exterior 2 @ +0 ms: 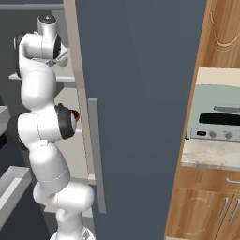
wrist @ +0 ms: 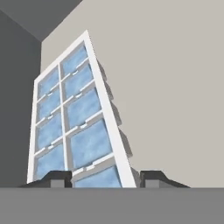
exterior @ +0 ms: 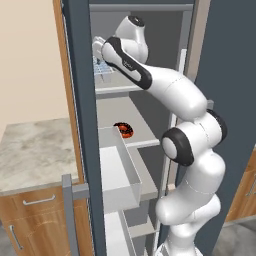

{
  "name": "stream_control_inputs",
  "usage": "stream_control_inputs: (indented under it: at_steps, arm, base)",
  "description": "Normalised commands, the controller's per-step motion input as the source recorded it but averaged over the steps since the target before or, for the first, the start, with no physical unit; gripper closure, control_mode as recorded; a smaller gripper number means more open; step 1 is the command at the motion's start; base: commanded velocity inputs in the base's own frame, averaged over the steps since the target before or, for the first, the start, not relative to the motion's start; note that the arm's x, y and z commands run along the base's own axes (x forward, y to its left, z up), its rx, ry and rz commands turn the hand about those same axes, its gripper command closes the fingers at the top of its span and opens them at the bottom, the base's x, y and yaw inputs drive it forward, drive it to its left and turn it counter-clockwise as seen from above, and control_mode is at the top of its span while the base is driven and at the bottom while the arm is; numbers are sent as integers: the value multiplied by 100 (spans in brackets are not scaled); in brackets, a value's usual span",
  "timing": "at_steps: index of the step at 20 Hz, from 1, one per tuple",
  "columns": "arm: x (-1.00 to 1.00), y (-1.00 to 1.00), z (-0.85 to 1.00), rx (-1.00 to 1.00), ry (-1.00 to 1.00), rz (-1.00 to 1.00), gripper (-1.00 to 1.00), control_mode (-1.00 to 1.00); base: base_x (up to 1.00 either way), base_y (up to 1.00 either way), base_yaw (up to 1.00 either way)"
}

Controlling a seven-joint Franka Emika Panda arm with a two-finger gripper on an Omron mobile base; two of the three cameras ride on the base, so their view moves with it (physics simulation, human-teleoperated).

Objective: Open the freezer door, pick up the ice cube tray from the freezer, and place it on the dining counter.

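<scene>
The ice cube tray (wrist: 78, 113), pale with blue square pockets, lies flat on a light grey shelf and runs away from the hand. Its near end passes between my gripper's (wrist: 107, 178) two dark fingertips (wrist: 155, 177), which stand partly closed. I cannot tell whether they touch it. From the left base view, the tray (exterior: 104, 70) sits on an upper shelf of the freezer (exterior: 120, 107), with my gripper (exterior: 99, 50) reaching in just above it. The freezer door (exterior: 82, 125) stands open at the left, edge on. The dining counter is out of view.
A round red-and-black item (exterior: 125, 130) lies on the shelf below. A white door bin (exterior: 117, 170) juts out beside my arm. A marble-topped wooden cabinet (exterior: 30, 150) stands left. The matching dark door (exterior 2: 140, 93) is shut, with a pale green oven (exterior 2: 218, 117) beyond.
</scene>
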Motion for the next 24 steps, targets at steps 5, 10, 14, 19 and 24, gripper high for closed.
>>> stream_control_inputs:
  at_steps: [5,10,14,19,24]
  arm:
    - [-61,6,7,0,0,-1,100,-100]
    - [-87,0,0,0,0,-3,100,-100]
    - [-93,0,3,0,-4,-2,100,-100]
    - [-84,-2,42,1,-7,-2,100,-100]
    - [-86,-15,51,7,-2,0,100,-100]
  base:
    - [0,0,0]
    - [0,0,0]
    - [0,0,0]
    - [0,0,0]
    - [0,0,0]
